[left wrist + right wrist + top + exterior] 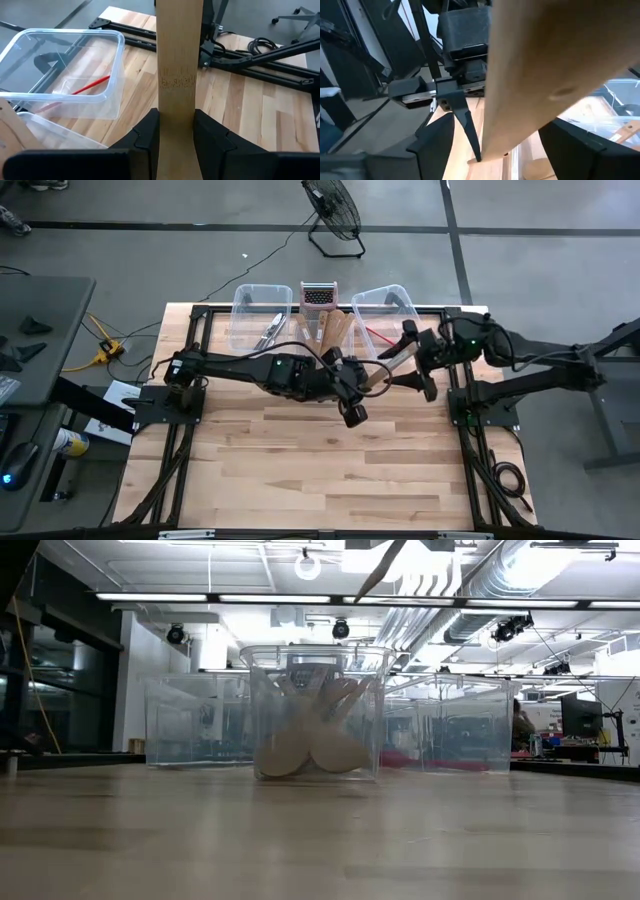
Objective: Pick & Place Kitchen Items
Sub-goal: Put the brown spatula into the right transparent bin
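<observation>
Three clear bins point(262, 305), grater point(318, 297) at table point(320, 470) rear; floor fan point(333, 210).

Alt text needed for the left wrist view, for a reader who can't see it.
The left gripper is shut on a pale wooden utensil whose flat handle rises straight up between the two dark fingers. Beyond it, a clear bin holding a red-handled utensil sits on the wooden table, with black frame rails behind.
</observation>
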Motion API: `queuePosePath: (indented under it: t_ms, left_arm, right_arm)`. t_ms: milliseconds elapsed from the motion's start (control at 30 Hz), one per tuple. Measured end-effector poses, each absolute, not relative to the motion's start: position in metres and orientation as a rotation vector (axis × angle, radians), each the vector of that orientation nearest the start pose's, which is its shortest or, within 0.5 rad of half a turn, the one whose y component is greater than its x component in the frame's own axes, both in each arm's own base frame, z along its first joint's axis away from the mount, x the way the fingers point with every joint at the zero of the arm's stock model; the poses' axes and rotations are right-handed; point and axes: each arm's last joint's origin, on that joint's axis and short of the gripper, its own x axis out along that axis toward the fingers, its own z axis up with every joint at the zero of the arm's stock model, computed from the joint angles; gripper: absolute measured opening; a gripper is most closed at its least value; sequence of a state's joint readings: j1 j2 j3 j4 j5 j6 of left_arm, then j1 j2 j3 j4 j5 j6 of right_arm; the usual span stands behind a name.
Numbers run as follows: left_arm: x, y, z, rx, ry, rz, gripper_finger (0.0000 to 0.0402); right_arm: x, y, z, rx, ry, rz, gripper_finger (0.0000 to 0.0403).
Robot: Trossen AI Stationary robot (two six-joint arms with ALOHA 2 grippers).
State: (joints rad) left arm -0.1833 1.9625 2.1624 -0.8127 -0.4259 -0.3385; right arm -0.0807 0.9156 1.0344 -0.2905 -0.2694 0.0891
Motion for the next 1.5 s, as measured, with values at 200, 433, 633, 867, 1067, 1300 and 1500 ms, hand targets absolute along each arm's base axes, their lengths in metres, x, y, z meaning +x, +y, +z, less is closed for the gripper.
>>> queuePosePath:
  t_ms: [200,433,633,867,1067,1300,1500]
  left_arm:
    - [0.4209,-0.0659,0.4006,-0.148,0.539,0.332,0.0086]
    - [0.4211,-0.0659,0.4010,-0.153,0.534,0.333,0.0086]
    - [0.4211,-0.0657,0.4010,-0.153,0.534,0.336,0.0086]
    - [0.4212,-0.0657,0.4009,-0.161,0.532,0.337,0.0086]
    - [0.4213,-0.0657,0.4008,-0.161,0.533,0.337,0.0097]
    - [0.4214,-0.0653,0.4010,-0.170,0.528,0.346,0.0169]
    - [0.4214,-0.0647,0.4011,-0.167,0.525,0.356,0.0181]
  right_arm:
    - [0.1920,-0.0078,0.3838,0.114,0.182,0.179,0.0223]
    - [0.1903,-0.0084,0.3859,0.109,0.165,0.160,0.0127]
    - [0.1903,-0.0088,0.3857,0.111,0.166,0.143,0.0082]
    - [0.1903,-0.0087,0.3857,0.114,0.167,0.147,0.0091]
    - [0.1903,-0.0087,0.3856,0.114,0.168,0.146,0.0083]
    - [0.1905,-0.0103,0.3855,0.122,0.167,0.087,0.0083]
    - [0.1902,-0.0139,0.3854,0.124,0.168,0.064,0.0083]
